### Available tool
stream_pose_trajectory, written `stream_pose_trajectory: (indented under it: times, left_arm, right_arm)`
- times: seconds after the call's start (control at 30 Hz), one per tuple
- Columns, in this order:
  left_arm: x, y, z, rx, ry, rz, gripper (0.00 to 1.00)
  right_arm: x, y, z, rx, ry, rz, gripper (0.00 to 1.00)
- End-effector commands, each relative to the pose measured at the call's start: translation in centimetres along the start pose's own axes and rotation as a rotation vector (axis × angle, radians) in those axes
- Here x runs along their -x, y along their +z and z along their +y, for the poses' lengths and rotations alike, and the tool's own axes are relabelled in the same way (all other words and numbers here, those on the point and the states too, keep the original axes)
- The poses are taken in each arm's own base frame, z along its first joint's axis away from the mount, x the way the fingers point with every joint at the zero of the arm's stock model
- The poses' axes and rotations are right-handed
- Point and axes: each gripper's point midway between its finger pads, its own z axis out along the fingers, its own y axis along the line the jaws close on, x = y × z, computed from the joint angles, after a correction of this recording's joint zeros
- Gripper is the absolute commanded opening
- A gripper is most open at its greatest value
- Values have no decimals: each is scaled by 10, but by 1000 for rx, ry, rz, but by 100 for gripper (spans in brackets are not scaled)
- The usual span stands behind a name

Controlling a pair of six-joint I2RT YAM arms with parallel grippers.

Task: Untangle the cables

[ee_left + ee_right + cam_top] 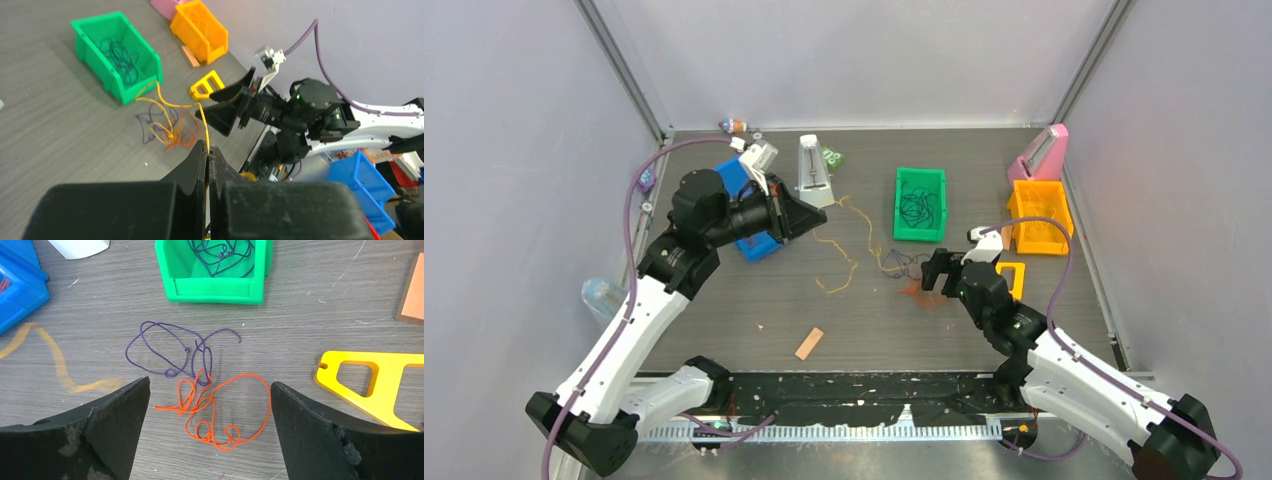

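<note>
— While we are on the overhead view, where do the cables lie?
— Mid-desk (744, 310), right of centre, just on the near side of the green bin (920, 237). The purple cable (902, 262) and the red cable (914, 289) touch one another there. The orange-yellow cable (852, 266) trails left of them toward the left gripper (816, 220). The right gripper (936, 272) hangs just right of the red one.
— And from the left wrist?
— Its jaws are pressed together on the orange-yellow cable, which runs from the heap up to the fingertips. Whether it crosses the other two I cannot tell.
— The right wrist?
— Jaws spread wide, one on each side of the red cable and apart from it. Red and purple loops interlock between them. Dark cables (220, 255) lie coiled inside the green bin, toward the far edge. A yellow triangle (360, 399) lies flat on the desk to the right.
</note>
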Motion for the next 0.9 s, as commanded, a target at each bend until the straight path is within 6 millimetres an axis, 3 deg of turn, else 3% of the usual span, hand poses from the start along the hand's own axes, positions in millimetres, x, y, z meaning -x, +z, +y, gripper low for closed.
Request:
stream_pose_trajectory:
  times: [0.0,0.23,0.47,0.73,0.87]
  left_arm:
    - [-11,2,-12,-79,10,32,0]
    - [-12,4,-21,-107,34,44,0]
    - [-3,1,-35,-150,61,40,0]
    - [9,3,-46,-183,69,26,0]
    - [10,7,-48,-195,70,32,0]
  right_arm:
    - [35,-4,19,85,-53,-95,95]
    - [66,-18,50,246,-93,-184,96]
    - [78,-27,83,414,-146,-217,99]
    - [90,-43,149,745,-186,-242,100]
    - [102,-43,171,824,-159,-263,100]
